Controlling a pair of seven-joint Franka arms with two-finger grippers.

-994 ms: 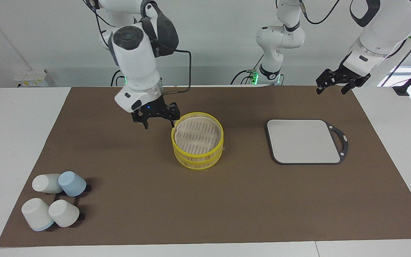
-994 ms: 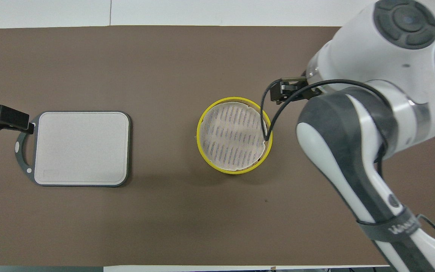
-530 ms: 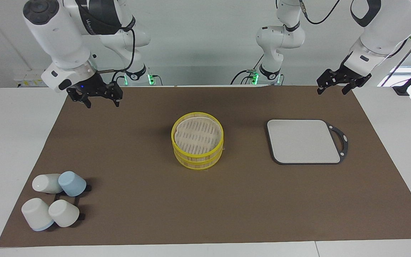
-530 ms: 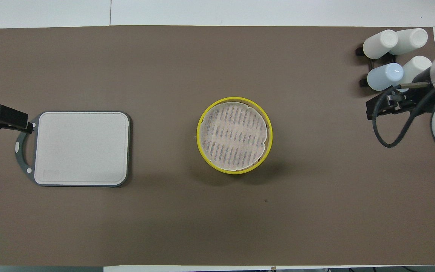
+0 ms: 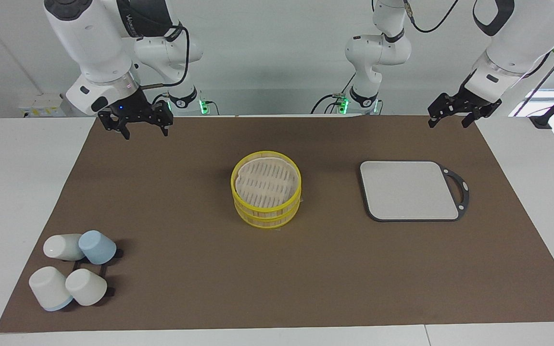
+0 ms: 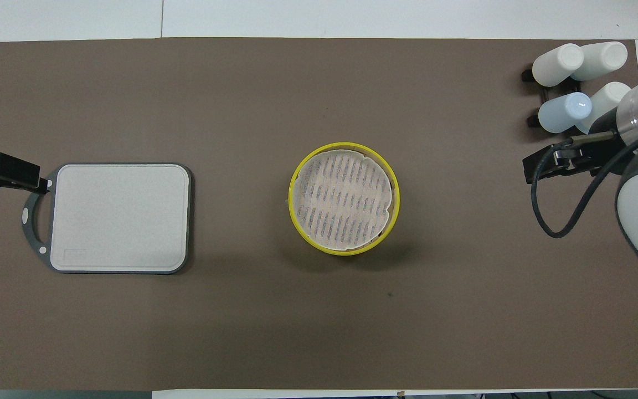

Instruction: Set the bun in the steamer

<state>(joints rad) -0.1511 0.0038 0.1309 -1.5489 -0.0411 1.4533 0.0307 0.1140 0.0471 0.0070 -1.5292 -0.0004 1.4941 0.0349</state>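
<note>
Your right gripper hangs with fingers apart, empty, over the mat at its own end; your left gripper waits, also apart, near the cutting board. The steamer stands mid-mat with its top piece on it. No bun is visible. Dough is probably soft, so pinch its sides gently.

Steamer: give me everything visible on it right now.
The steamer stands upright mid-mat: a round basket with yellow rims and yellow slatted sides that looks like plastic. Its matching top piece, a whitish slatted disc in a yellow ring, sits on it and closes it. No bun shows. Neither gripper touches it: the right gripper and the left gripper hang over the mat's two short ends.
</note>
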